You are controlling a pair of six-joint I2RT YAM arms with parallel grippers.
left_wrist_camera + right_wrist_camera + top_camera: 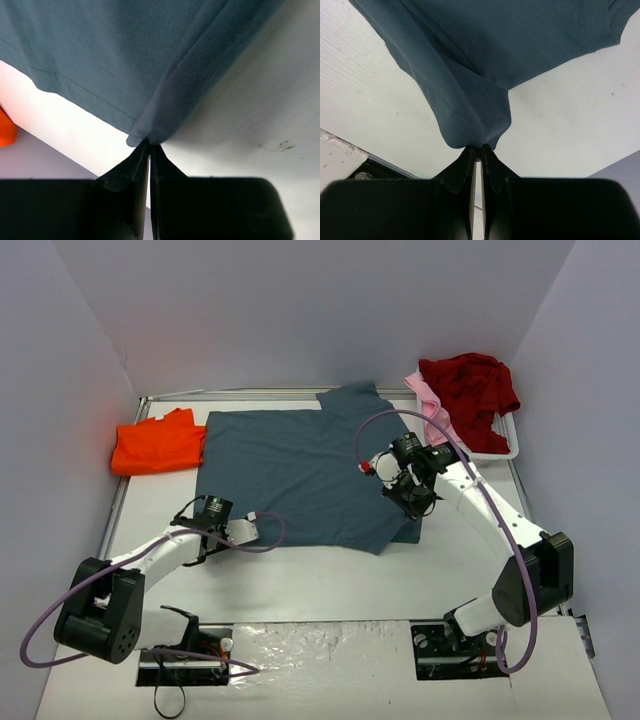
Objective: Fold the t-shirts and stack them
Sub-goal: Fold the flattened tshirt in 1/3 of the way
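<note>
firmly, my left claw [149,148] pinches the lower hem of the blue-grey t-shirt [300,470]; my right claw [480,149] clamps its right side.

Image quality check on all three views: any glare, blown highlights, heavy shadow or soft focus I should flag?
Top external: soft even light, sharp; glare only on the glossy near strip. Left wrist: table beside the slate t-shirt blown out white, left tool nearly black, cloth shadow to the right. Right wrist: well exposed, hem stitching crisp, right tool a dark silhouette.
</note>
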